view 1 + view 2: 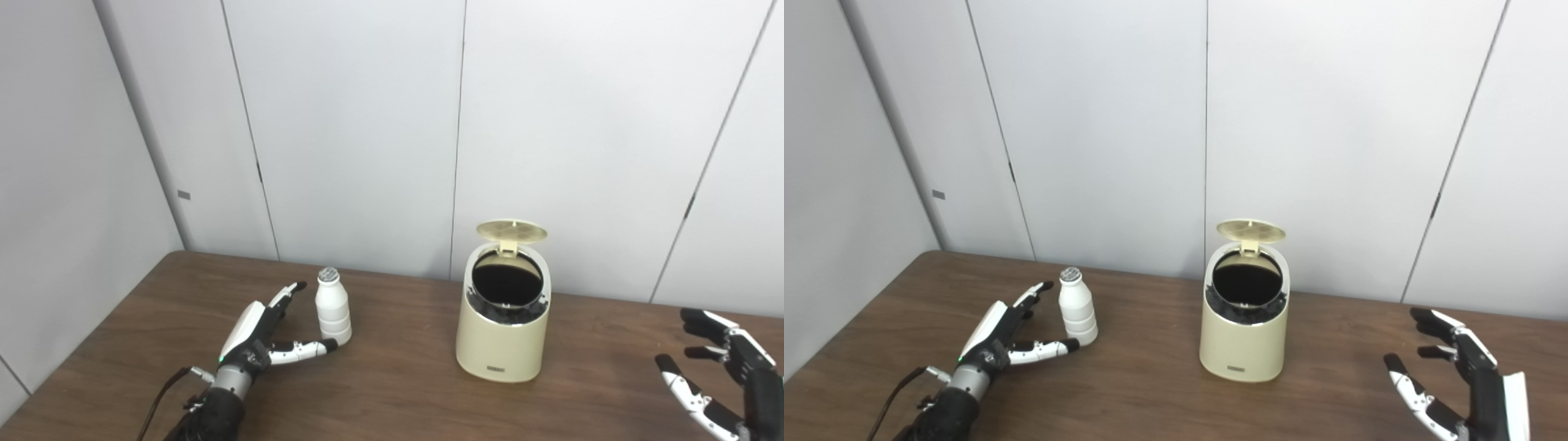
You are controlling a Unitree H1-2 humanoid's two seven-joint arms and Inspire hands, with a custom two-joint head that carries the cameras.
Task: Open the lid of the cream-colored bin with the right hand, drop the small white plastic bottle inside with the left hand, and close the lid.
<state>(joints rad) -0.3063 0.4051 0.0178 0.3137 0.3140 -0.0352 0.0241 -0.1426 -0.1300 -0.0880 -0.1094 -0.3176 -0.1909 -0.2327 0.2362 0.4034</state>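
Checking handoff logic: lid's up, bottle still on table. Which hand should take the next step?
Left. The left hand is open right beside the upright bottle, thumb near its base. The right hand is open, far on the bin's other side.

Bright, even overhead light, soft faint shadows (slight softness throughout), no glare.

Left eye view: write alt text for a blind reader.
A robot's left hand, fingers apart, reaches around a small white ribbed plastic bottle standing on a brown wooden table. Right of it stands a cream-colored round bin, its lid open; the right hand waits open, far right.
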